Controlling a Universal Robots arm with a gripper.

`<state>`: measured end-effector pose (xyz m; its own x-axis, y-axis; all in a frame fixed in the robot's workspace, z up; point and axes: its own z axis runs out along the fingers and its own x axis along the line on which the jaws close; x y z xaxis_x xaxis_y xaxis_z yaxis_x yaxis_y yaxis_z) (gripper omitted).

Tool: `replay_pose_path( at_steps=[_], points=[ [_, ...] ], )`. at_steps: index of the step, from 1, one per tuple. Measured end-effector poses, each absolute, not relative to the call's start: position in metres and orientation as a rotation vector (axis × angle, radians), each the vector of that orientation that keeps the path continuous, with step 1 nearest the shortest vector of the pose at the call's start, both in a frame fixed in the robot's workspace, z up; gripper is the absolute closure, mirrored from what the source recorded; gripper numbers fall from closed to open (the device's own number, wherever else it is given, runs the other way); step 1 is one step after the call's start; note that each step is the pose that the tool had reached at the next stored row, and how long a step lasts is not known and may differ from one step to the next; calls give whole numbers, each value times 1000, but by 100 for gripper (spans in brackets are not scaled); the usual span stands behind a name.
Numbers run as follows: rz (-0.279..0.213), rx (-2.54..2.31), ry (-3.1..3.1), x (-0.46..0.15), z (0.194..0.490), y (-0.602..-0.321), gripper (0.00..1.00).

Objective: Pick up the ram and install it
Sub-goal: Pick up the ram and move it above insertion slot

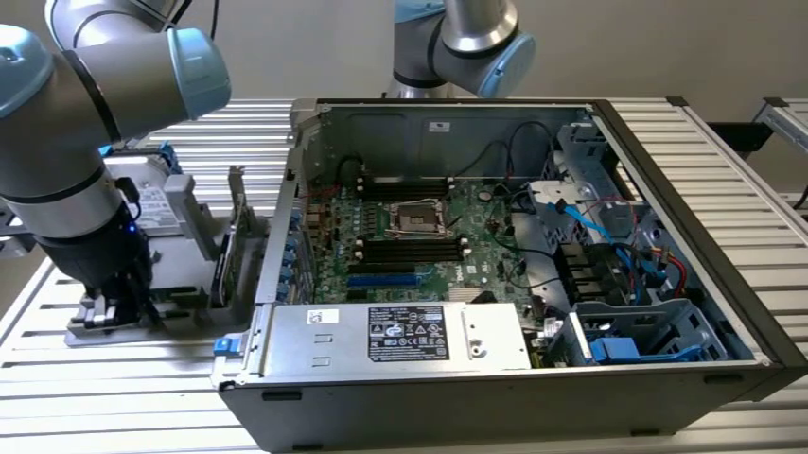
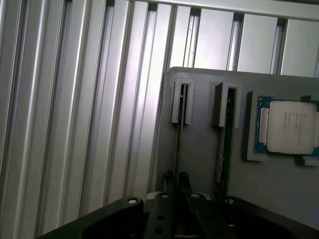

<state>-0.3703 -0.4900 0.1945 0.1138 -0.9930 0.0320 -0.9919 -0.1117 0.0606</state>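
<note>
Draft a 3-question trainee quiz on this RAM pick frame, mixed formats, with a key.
1. True or false: the gripper is inside the open black computer case.
2. Where does the square silver processor chip lie? A) in a recess of the grey plastic holder; B) in the motherboard socket; C) on the bare table slats.
3. Fill in: the long thin ram stick nearest the gripper stands on edge in a ___ of the holder.

Key: 1 false, it is at the holder, to the exterior view's left of the case. 2 A. 3 slot.
</note>
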Motion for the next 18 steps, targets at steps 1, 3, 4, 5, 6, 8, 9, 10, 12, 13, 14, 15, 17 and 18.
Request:
replay_pose_path(
  at_steps=[1, 3, 4, 5, 6, 8, 9, 10, 12, 13, 14, 15, 17, 18],
  points=[
    [-27, 2293, -2051, -370, 194, -490, 87],
    [-30, 2291, -2056, -370, 195, -490, 87],
    [-32, 2289, -2060, -370, 195, -490, 87],
    [-35, 2288, -2064, -370, 195, -490, 87],
    [-37, 2287, -2068, -370, 195, -490, 87],
    [-41, 2284, -2074, -370, 196, -490, 87],
    [-43, 2283, -2077, -370, 196, -490, 87],
    [-45, 2283, -2079, -370, 197, -490, 87],
    [-49, 2284, -2083, -370, 198, -490, 87],
    [-51, 2284, -2084, -370, 200, -490, 87],
    [-53, 2285, -2086, -370, 201, -490, 87],
    [-55, 2285, -2087, -370, 202, -490, 87],
    [-59, 2286, -2090, -370, 204, -490, 87],
    [-61, 2287, -2092, -370, 205, -490, 87]
  ],
)
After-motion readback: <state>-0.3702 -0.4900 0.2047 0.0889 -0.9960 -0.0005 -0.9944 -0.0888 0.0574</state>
